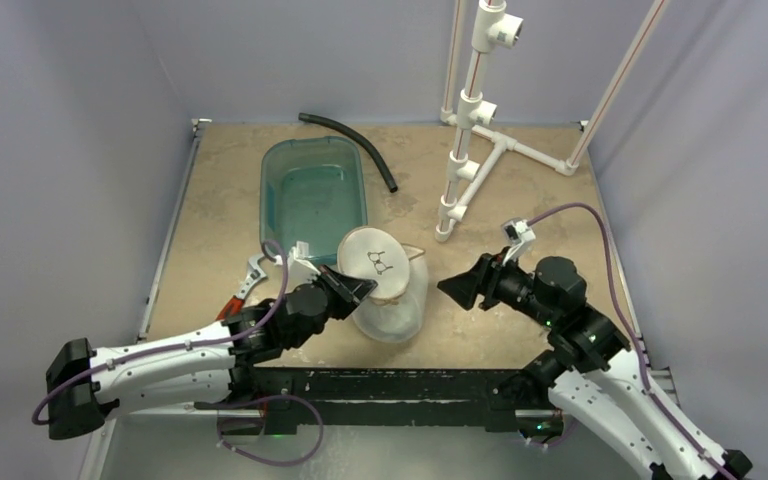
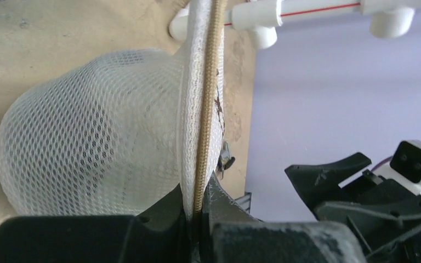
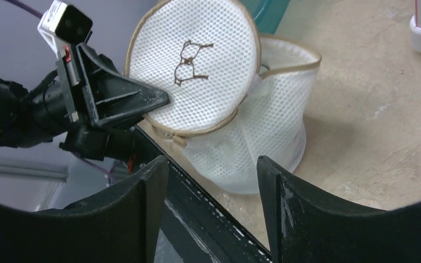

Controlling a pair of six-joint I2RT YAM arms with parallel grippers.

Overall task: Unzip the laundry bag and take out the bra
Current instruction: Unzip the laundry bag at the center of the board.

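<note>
The white mesh laundry bag stands near the table's front edge, its flat round top with the small bra outline tipped up on edge. My left gripper is shut on the rim of that top, clamping the tan zip tape beside the mesh body. In the right wrist view the top stands partly free of the open body. My right gripper is open and holds nothing, a little to the right of the bag. The bra is hidden.
A teal plastic tub lies behind the bag. A black hose curves at the back, and a white pipe stand rises at the back right. A red-handled tool lies at the left. A black rail edges the table front.
</note>
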